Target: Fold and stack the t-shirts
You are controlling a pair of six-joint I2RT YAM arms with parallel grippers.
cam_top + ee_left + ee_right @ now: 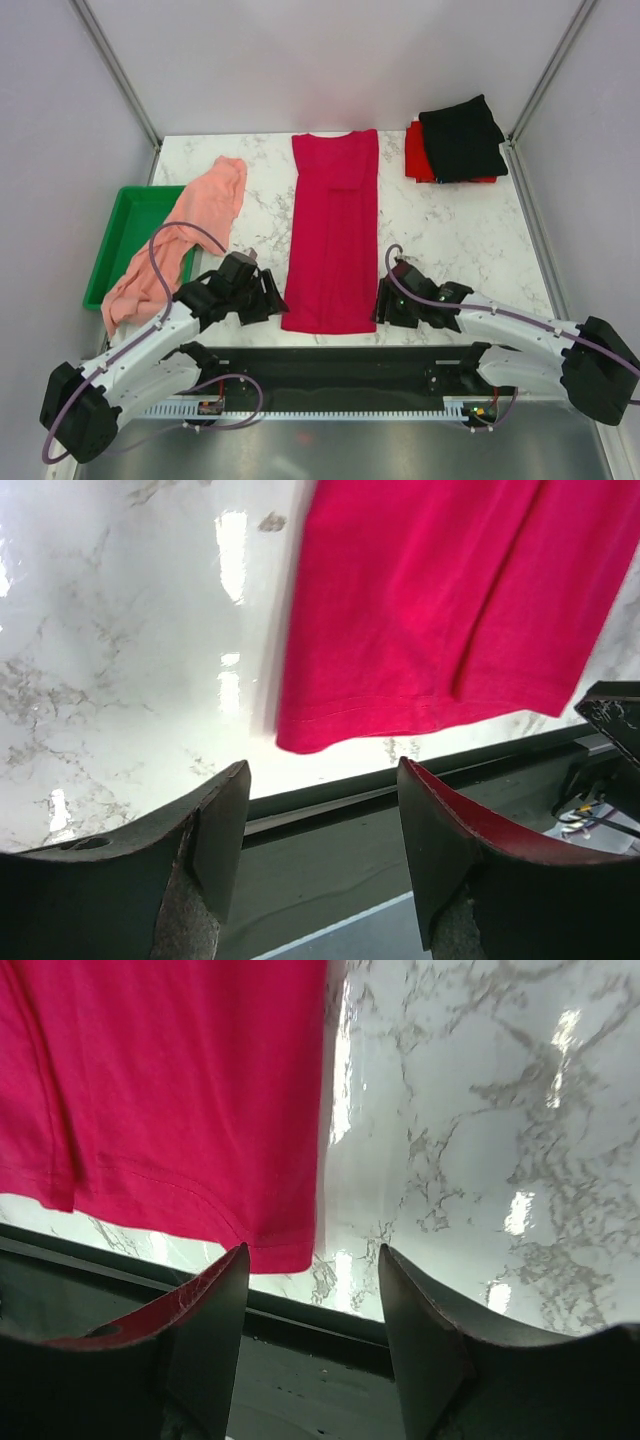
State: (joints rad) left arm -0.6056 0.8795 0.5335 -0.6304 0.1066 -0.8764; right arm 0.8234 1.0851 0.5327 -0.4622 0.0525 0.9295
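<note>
Across the green tray (128,228), salmon-pink shirt (205,200)

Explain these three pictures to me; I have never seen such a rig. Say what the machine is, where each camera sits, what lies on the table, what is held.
Two robot arms are bolted at the near edge of a marble table. The wide picture looks down from above and behind them; the other two come from wrist cameras, so the dark shapes at the bottom are each gripper's own fingers. A crimson t-shirt lies flat in a long strip. A salmon-pink t-shirt lies crumpled, partly over a green tray. Far right, a black t-shirt lies folded on a bright red t-shirt. The left gripper and right gripper stand open by the crimson shirt's near corners, holding nothing.
</note>
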